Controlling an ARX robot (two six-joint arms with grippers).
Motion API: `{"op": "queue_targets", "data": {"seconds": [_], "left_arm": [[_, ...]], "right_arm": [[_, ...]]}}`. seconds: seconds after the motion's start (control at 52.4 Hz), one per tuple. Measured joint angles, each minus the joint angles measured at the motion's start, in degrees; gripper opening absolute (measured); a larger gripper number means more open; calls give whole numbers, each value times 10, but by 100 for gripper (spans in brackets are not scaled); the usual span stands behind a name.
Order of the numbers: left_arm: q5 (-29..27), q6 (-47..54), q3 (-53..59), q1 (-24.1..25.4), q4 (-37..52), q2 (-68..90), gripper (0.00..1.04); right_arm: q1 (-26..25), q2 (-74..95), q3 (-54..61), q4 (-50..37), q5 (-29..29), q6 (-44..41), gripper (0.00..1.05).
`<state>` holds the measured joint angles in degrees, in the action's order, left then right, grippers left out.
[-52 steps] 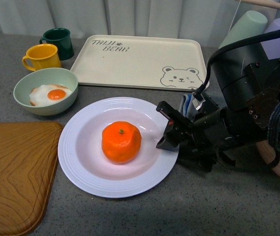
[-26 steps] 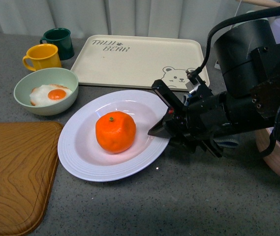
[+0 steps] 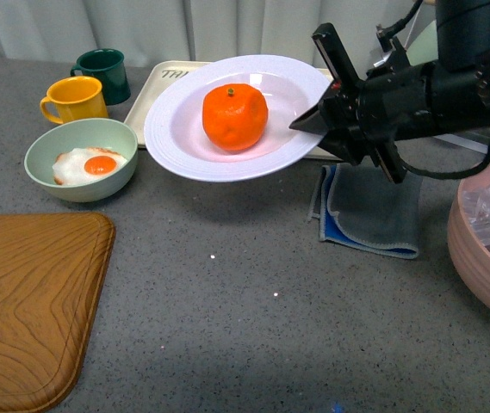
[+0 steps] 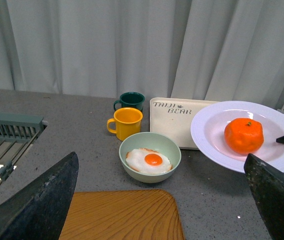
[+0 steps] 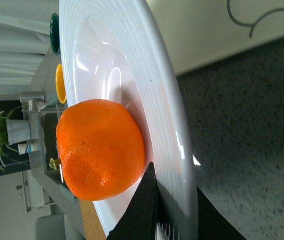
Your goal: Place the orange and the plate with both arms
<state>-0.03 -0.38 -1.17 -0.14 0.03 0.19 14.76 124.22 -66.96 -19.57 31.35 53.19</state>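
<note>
The white plate [image 3: 176, 129] is in the air, tilted, above the front edge of the cream bear tray [image 3: 169, 72]. The orange [image 3: 234, 117] lies in the plate's well. My right gripper [image 3: 326, 107] is shut on the plate's right rim. In the right wrist view the fingers [image 5: 144, 210] clamp the ridged rim [image 5: 161, 95] with the orange [image 5: 99, 150] beside them. The left gripper [image 4: 161, 200] is open and empty short of the wooden board [image 4: 122, 215]; from its view the plate [image 4: 209, 135] and orange [image 4: 243, 135] show at the right.
A pale green bowl with a fried egg [image 3: 81, 159], a yellow mug [image 3: 72, 99] and a dark green mug [image 3: 102, 73] stand at the left. A wooden board [image 3: 29, 301] lies front left. A blue-grey cloth [image 3: 369, 211] and a pink bowl [image 3: 481, 249] are at the right.
My right gripper has lifted the plate with the orange off the table and carried it up and back toward the bear tray. The cloth beneath the arm is now uncovered.
</note>
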Motion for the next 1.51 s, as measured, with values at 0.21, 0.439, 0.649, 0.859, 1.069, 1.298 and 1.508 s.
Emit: {"op": "queue_targets", "data": {"seconds": [0.21,0.439,0.649,0.859,1.069,1.298,1.508], "left_arm": [[0,0,0,0,0,0,98],[0,0,0,0,0,0,98],[0,0,0,0,0,0,98],[0,0,0,0,0,0,98],[0,0,0,0,0,0,98],[0,0,0,0,0,0,98],[0,0,0,0,0,0,98]], "right_arm": [[-2,102,-160,96,-3,-8,4],[-8,241,-418,223,-17,-21,4],[-5,270,-511,271,-102,-79,33],[5,146,-329,161,-246,-260,71],[18,-13,-122,-50,-377,-428,93],[9,-263,237,-379,-461,-516,57],[-46,-576,546,-317,-413,-528,21]]}}
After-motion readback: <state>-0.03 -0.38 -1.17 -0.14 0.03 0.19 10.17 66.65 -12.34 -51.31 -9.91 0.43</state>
